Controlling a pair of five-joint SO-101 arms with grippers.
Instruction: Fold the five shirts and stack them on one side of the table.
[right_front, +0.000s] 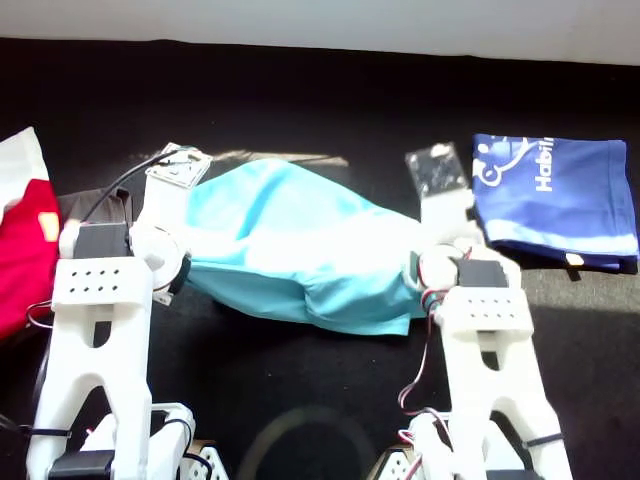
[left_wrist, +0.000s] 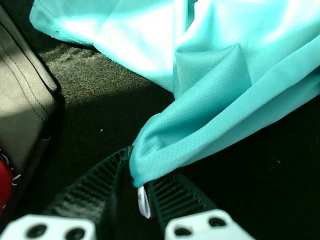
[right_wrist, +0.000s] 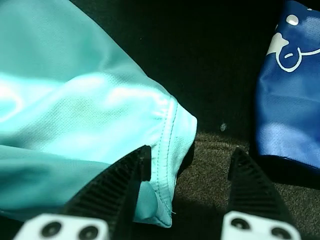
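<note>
Teal shirt lies crosswise between arms. Left gripper pinches one end. Right gripper is spread at the opposite hem.

between the right jaws lies bare bench; teal shirt crowds one jaw, blue shirt flanks the other.

Black table: turquoise shirt, blue shirt
</note>
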